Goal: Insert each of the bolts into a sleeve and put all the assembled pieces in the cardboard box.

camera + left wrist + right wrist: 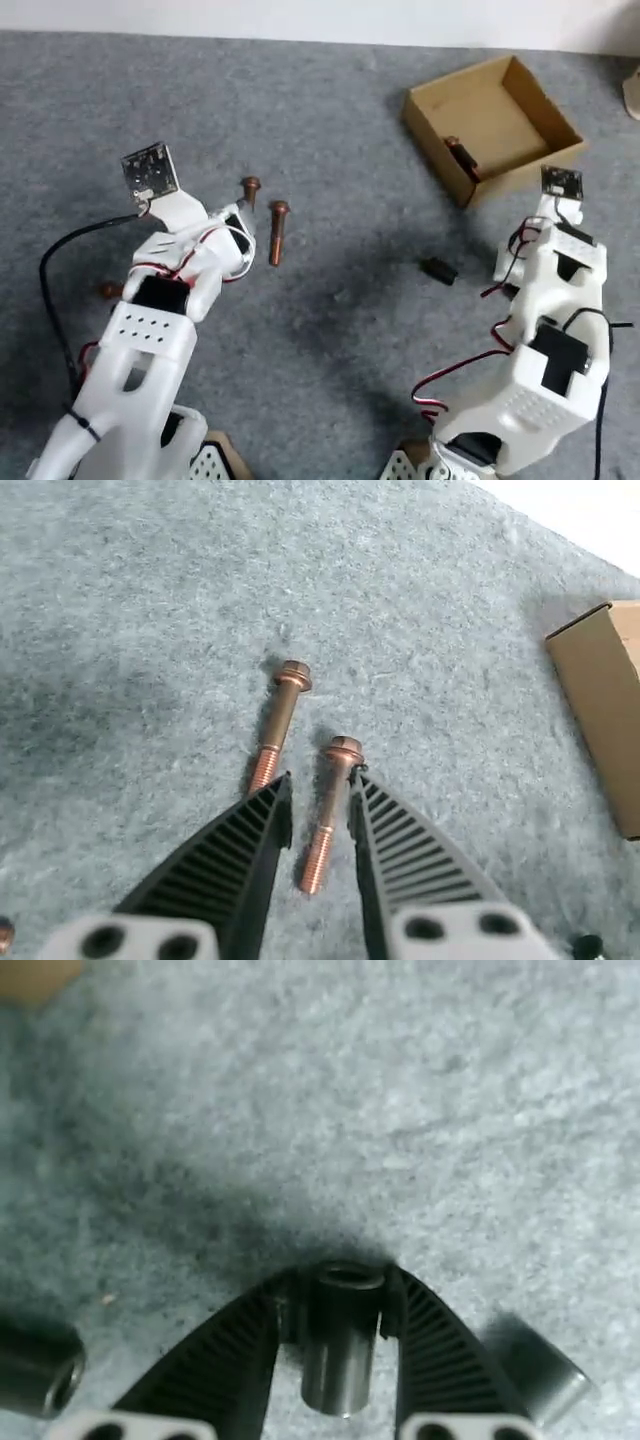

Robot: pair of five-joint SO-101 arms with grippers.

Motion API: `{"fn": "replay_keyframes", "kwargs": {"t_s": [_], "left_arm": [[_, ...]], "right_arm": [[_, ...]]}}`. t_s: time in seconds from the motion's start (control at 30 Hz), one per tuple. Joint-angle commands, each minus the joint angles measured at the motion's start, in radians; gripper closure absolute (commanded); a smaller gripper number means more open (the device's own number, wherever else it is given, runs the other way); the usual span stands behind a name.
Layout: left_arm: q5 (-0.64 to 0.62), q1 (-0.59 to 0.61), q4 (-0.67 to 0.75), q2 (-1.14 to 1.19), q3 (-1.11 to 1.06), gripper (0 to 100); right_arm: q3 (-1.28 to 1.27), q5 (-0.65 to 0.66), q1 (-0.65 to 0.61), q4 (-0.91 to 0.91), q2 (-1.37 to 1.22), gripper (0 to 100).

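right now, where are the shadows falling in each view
high view: soft dark patch on the carpet at centre; left wrist view: a thin shadow hugs each bolt; right wrist view: heavy shadow pools by the sleeve in the right gripper

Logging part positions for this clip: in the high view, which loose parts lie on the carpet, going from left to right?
Bolt beside the left arm → upper bolt → lower bolt → black sleeve.

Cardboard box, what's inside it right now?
One assembled piece, a coppery bolt in a dark sleeve, lies against a side wall of the cardboard box. That wall may cover part of it.
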State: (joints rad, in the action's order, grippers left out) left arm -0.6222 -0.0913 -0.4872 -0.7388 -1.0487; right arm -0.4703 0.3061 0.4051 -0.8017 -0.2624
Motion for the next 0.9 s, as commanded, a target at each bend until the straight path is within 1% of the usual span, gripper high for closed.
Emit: {"fn": "replay_keyframes", "kwargs": {"t_s": [0.0, 0.07, 0.13, 0.17, 0.2, 0.23, 0.4, 0.5, 0.63, 0.73, 0.87], "left_arm": [[0.005, 0.015, -0.003, -0.016, 0.016, 89], [0.005, 0.015, -0.003, -0.016, 0.016, 89], [0.005, 0.019, -0.003, -0.018, 0.018, 89], [0.005, 0.027, -0.003, -0.018, 0.018, 89], [0.002, 0.033, -0.005, -0.018, 0.018, 89], [0.002, 0.041, -0.018, -0.016, 0.016, 89], [0.006, 0.068, -0.241, -0.01, 0.064, 89], [0.078, 0.062, -0.311, -0.008, 0.101, 89], [0.169, 0.065, -0.359, -0.007, 0.163, 89], [0.253, 0.062, -0.423, 0.005, 0.222, 89], [0.272, 0.064, -0.52, 0.147, 0.349, 89]], "right_arm": [[-0.051, -0.015, 0.005, 0.001, -0.025, 87.9], [-0.051, -0.015, 0.007, 0.002, -0.025, 89.9], [-0.051, -0.015, 0.004, 0.001, -0.025, 98.6], [-0.051, -0.015, 0.001, 0.001, -0.025, 99.8], [-0.053, -0.015, -0.002, -0.001, -0.025, 98.5], [-0.053, -0.015, -0.008, -0.001, -0.025, 99.2], [-0.059, -0.015, -0.033, -0.001, 0.021, 99.3], [-0.076, -0.015, -0.071, -0.002, 0.122, 99.3], [-0.205, -0.015, -0.14, 0.001, 0.326, 99.3], [-0.318, -0.015, -0.196, 0.002, 0.495, 99.3], [-0.435, -0.014, -0.245, 0.002, 0.691, 99.3]]}}
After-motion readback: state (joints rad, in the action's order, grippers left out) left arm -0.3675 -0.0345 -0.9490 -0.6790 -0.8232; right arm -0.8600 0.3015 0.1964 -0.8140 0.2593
